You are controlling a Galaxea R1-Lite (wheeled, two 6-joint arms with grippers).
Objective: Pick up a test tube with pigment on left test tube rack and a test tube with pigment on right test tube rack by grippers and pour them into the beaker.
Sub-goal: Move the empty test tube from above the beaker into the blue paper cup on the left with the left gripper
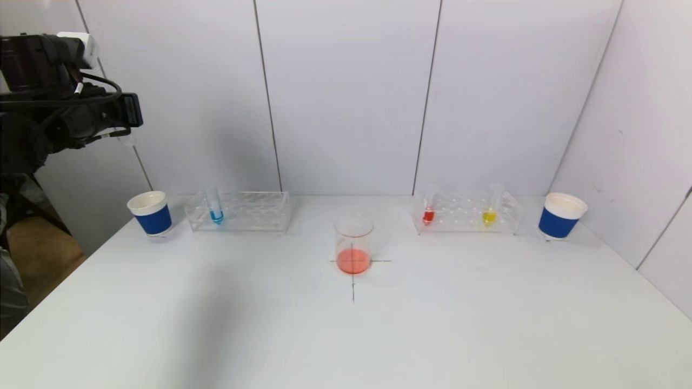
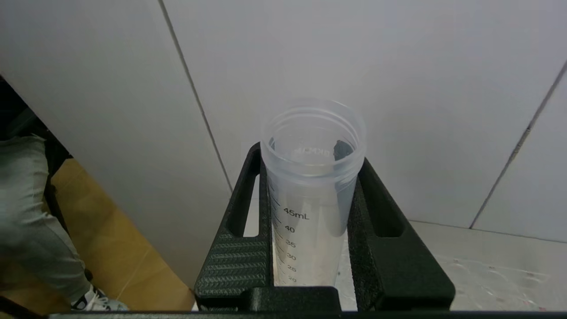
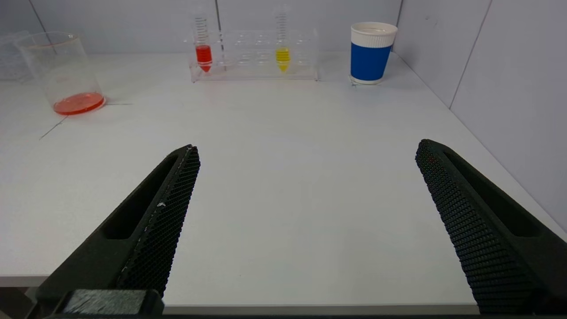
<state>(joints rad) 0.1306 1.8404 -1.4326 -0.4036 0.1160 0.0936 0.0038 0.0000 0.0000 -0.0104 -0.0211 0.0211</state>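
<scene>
My left gripper (image 2: 310, 155) is shut on a clear graduated test tube (image 2: 310, 212) that looks empty. In the head view it hangs high at the far left (image 1: 127, 116), above the left paper cup. The glass beaker (image 1: 353, 246) holds orange-red liquid at the table's centre cross. The left rack (image 1: 240, 212) holds a blue-pigment tube (image 1: 215, 208). The right rack (image 1: 467, 213) holds a red tube (image 1: 428, 210) and a yellow tube (image 1: 490, 212). My right gripper (image 3: 308, 146) is open and empty over the table's near edge, out of the head view.
A blue-banded paper cup (image 1: 151, 213) stands left of the left rack, and another (image 1: 561, 216) right of the right rack. White wall panels close the back and right side. The floor drops away past the table's left edge.
</scene>
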